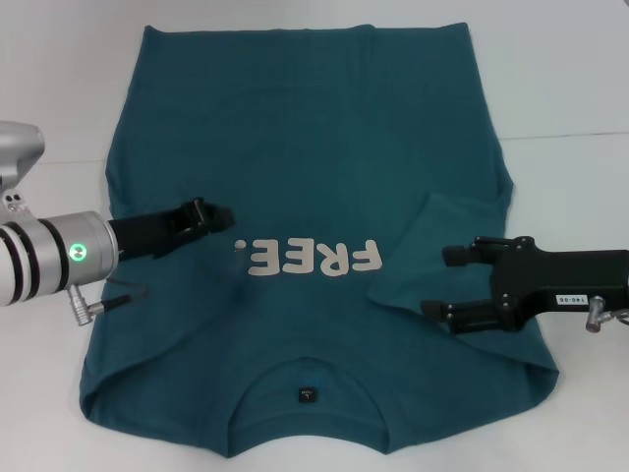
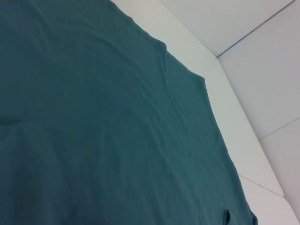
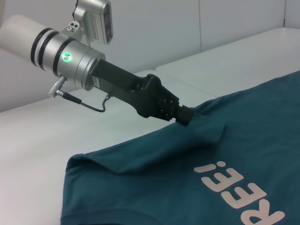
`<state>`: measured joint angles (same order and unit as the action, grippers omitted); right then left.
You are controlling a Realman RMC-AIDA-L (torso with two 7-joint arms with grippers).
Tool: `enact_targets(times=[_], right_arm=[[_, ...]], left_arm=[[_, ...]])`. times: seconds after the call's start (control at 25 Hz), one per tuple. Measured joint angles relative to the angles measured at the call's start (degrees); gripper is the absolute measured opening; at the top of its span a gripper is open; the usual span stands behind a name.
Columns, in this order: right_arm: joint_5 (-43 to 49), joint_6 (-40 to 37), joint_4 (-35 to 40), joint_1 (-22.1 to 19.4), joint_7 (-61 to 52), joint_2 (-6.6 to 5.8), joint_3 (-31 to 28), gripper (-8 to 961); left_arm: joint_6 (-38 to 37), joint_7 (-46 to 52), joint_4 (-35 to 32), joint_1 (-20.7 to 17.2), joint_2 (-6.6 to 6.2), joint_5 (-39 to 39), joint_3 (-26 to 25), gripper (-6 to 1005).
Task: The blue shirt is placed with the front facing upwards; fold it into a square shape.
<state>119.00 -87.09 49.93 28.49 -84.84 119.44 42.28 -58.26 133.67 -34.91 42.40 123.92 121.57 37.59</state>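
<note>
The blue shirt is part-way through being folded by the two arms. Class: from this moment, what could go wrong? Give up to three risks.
1. The left gripper pinches a small bunch of the blue shirt at its sleeve; so little cloth may slip free.
2. The right gripper is open over the already folded sleeve; withdrawing could catch and drag it open.
3. The two side folds may come out uneven, spoiling the square.

The left arm (image 1: pixel 44 258) is a silver cylinder with black rings, a green light and thin black cable; both grippers are black, the right gripper (image 1: pixel 462 282) bearing what seems a white label
</note>
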Motion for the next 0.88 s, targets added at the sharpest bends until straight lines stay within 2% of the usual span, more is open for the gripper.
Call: enact_targets(times=[0.16,0.36,0.48,0.68,0.88], right_arm=[[0.0,-0.1,0.0,0.0,0.0,0.0,0.0,916],[0.1,0.4,0.0,0.0,-0.7,0.0,0.0,911],[0.4,1.8,0.0,0.4,-2.8,-0.07,-0.1,908],[0.9,5.5,1.6,1.0,-8.6,-0.3,-0.1,903],[2.6,6.9,2.0,3.2,-18.6,-1.64,-0.2,898]], left_arm=[[-0.1,-0.1,0.1,0.0,0.0,-1.9,-0.2,36],[-1.0,-1.3,-0.3,-0.2,-0.28,-4.7,-0.4,160],[-2.6,-1.7,-0.9,0.0,-1.15,-4.9,-0.7,376],[-5.9,-4.0,-2.4,-0.5,-2.83,-5.0,-0.8,580],[-10.5,-11.0,-3.1,-1.4,-4.13,-5.0,-3.8,688]])
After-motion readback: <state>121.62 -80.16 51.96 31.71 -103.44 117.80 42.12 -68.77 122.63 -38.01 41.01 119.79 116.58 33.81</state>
